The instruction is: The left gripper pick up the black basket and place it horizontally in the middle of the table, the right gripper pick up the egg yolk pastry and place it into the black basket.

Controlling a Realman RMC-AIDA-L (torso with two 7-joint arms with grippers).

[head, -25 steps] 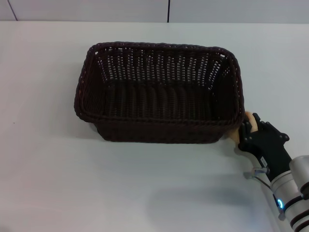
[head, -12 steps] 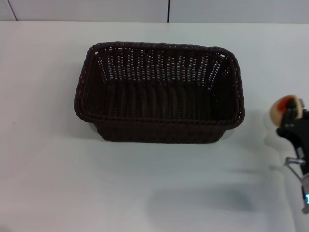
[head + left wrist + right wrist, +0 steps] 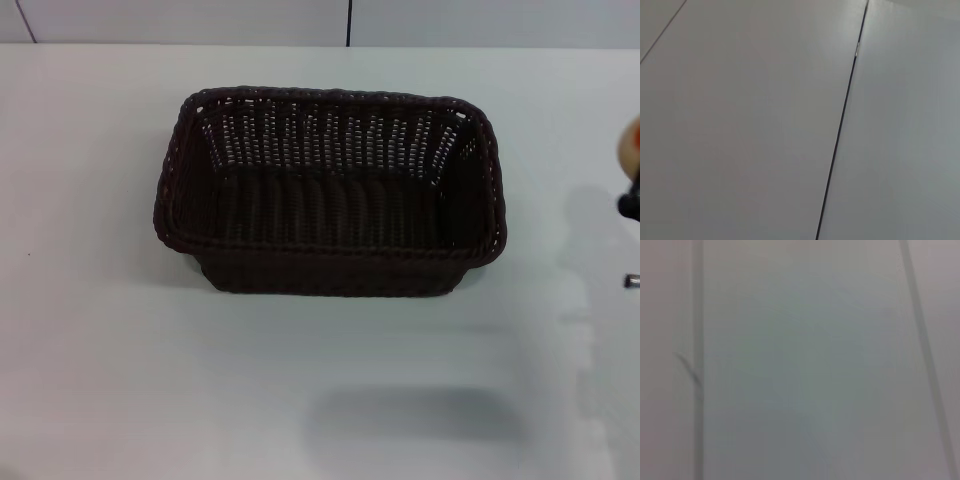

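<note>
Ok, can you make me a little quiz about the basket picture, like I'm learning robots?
1. True or false: something lies inside the black basket.
2. Pick one. In the head view, where is the egg yolk pastry?
A. inside the basket
B. at the far right edge of the picture, close to the right claw
C. to the left of the basket
3. Fill the gap: the basket stands on the white ____.

Key:
1. False, it is empty.
2. B
3. table
</note>
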